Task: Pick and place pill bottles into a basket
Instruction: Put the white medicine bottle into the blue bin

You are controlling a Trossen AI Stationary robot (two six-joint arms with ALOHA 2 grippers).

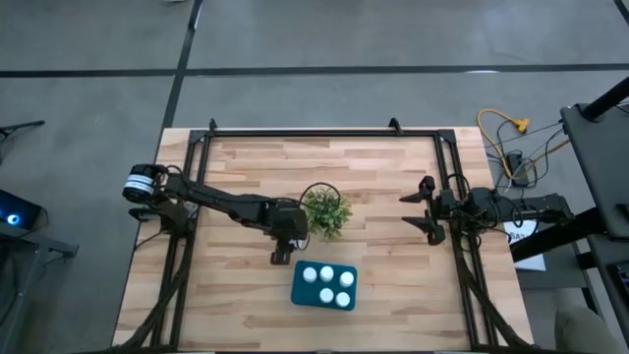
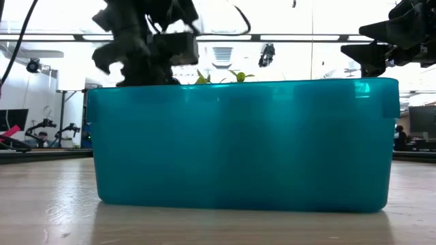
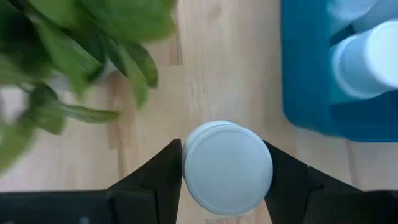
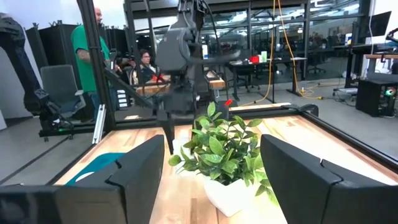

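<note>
No brand, label or readable writing shows anywhere you look, not on the bottle caps and not on the basket (image 1: pixel 298 288).

Much is hidden from you. In the low view the basket's teal wall fills the picture, so only leaf tips of the plant (image 1: pixel 325 212) rise over its rim, and nothing inside can be seen. From above, 5 pill bottles (image 1: pixel 326 273) show in the basket as white dots, just in front of the plant. In the left wrist view 2 of them are cut off at the picture's edge. The bodies of all bottles are hard to make out; you see mostly caps.

Your left gripper (image 3: pixel 225 167) hangs just beside the plant, between it and the basket, its 2 dark fingers (image 3: pixel 163 174) standing close against either side of the sixth pill bottle (image 3: pixel 227 167), which hangs in the air above the wooden table (image 1: pixel 236 305) outside the basket. The fingers actually pinch it.

Your right gripper (image 4: pixel 210 168) waits well apart from the plant, at the table's right edge, fingers spread wide and holding nothing.
</note>
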